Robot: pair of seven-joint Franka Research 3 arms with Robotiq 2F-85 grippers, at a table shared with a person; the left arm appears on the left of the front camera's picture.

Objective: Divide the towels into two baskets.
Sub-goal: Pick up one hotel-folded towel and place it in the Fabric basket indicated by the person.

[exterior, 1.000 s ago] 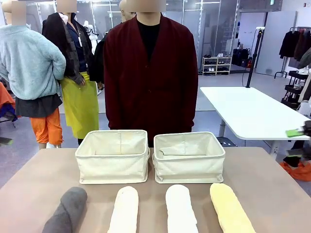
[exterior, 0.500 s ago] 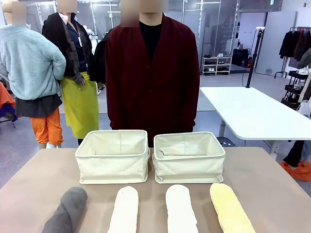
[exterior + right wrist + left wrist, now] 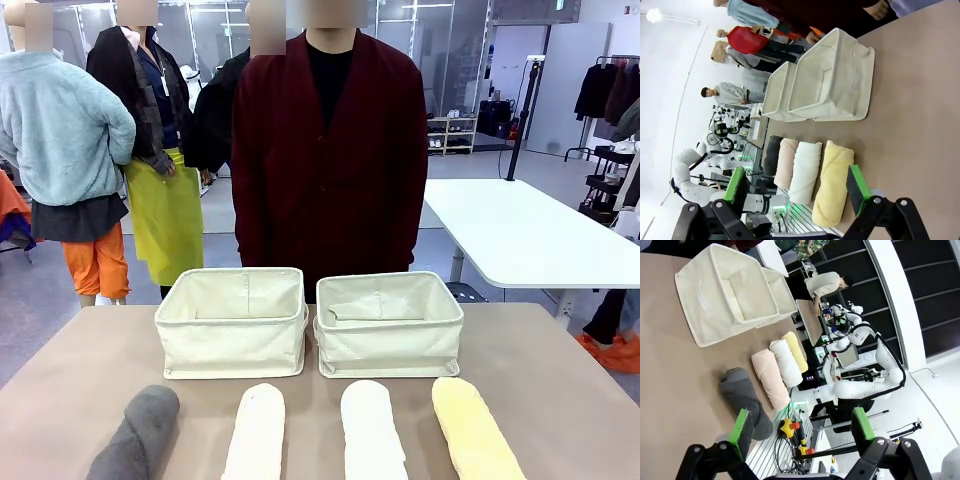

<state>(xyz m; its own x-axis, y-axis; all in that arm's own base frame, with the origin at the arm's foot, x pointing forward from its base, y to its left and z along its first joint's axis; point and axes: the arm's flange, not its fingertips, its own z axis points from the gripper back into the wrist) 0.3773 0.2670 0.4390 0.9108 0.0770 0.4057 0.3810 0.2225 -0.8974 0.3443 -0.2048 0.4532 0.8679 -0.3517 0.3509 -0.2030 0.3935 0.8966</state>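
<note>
We are looking at four rolled terry towels lying side by side on the desk: dark grey towel, cream towel, white towel, pale yellow towel. Behind them, the left basket and right basket, both soft cream canvas, are standing just beside each other. Our left end effector and right end effector are hanging spread wide, holding nothing.

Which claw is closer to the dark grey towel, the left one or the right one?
Left. The left claw is open just short of the dark grey towel. The right claw is open by the pale yellow towel, at the row's other end.
</note>
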